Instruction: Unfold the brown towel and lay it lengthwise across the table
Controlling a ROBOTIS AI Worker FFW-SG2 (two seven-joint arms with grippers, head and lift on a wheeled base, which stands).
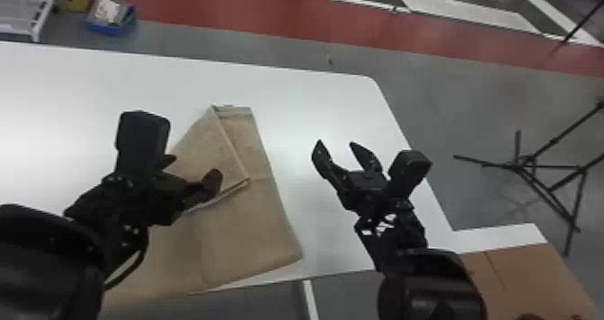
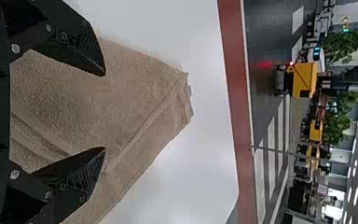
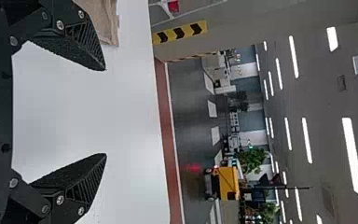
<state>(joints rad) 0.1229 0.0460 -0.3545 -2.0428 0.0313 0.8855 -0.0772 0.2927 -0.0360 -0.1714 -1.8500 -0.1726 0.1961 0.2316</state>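
Brown towel (image 1: 251,233) is partly folded on the white table (image 1: 314,99), reaching its near edge, one flap turned over on top. Left gripper (image 1: 191,171) is wide over the towel, right gripper (image 1: 336,144) wide over bare tabletop beside it; blue bin (image 1: 111,28) on the floor beyond.

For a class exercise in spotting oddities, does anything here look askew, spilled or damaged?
The brown cloth towel looks askew on the white table: its upper flap is folded over at a slant, so the layers don't line up. I see no spill or damage.
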